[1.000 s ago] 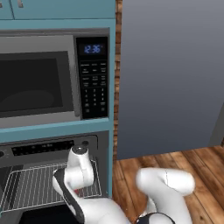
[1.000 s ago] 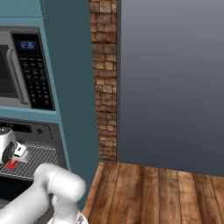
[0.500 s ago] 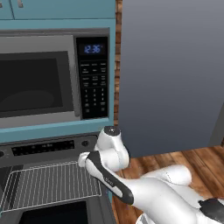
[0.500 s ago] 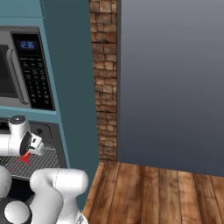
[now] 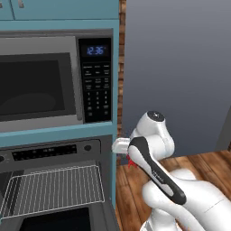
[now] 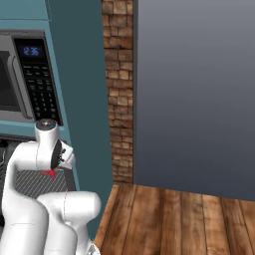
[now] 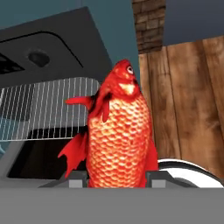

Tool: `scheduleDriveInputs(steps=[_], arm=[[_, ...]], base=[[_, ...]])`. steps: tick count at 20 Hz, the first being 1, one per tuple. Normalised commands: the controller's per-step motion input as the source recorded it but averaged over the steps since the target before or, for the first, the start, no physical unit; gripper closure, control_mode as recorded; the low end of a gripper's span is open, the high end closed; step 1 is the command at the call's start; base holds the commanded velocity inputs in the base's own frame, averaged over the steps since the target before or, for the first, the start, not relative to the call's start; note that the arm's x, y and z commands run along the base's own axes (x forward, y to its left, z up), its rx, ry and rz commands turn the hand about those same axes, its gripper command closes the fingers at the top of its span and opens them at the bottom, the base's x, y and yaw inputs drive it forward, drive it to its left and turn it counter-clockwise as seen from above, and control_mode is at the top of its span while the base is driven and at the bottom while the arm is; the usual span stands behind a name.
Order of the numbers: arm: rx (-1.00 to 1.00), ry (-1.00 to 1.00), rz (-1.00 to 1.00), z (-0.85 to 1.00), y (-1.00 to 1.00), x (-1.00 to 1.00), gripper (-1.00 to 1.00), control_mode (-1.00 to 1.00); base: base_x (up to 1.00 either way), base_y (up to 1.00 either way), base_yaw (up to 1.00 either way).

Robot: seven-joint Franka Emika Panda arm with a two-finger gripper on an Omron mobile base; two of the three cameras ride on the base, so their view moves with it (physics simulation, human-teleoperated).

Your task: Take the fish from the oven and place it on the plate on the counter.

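The red-orange fish point(image 7: 118, 135) stands between my fingertips in the hand view, head up, with my gripper point(image 7: 117, 177) shut on its lower body. In the left base view my gripper point(image 5: 122, 146) hangs just right of the oven point(image 5: 54, 151), and a bit of the red fish point(image 5: 131, 162) shows under it. The oven door is open and its wire rack point(image 5: 54, 189) is bare. From the right base view the fish point(image 6: 48, 173) shows beside my gripper point(image 6: 63, 158), in front of the rack point(image 6: 35, 183). The plate and the counter are out of view.
A microwave point(image 5: 40, 85) with a keypad and blue clock sits above the oven. A brick column point(image 6: 119, 89) and a tall grey panel point(image 6: 199, 89) stand to the right. Wooden floor point(image 6: 174, 219) lies below them.
My arm has swung right, from over the oven rack to past the oven's right edge, carrying the fish with it. The rack is left bare.
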Motion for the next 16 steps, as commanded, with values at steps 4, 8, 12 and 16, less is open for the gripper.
scheduleDriveInputs(steps=[4, 8, 12, 16], arm=[[-0.01, 0.00, -0.13, 0.49, -1.00, 0.02, 1.00, -1.00], [-0.09, 0.02, -0.15, 0.26, -0.99, 0.02, 1.00, -1.00], [-0.23, 0.09, -0.17, 0.30, -0.86, 0.09, 1.00, -1.00], [-0.24, 0.16, -0.12, 0.34, -0.94, 0.29, 1.00, -1.00]], base=[[0.00, 0.00, 0.00], [0.00, 0.00, 0.00], [0.00, 0.00, 0.00], [0.00, 0.00, 0.00]])
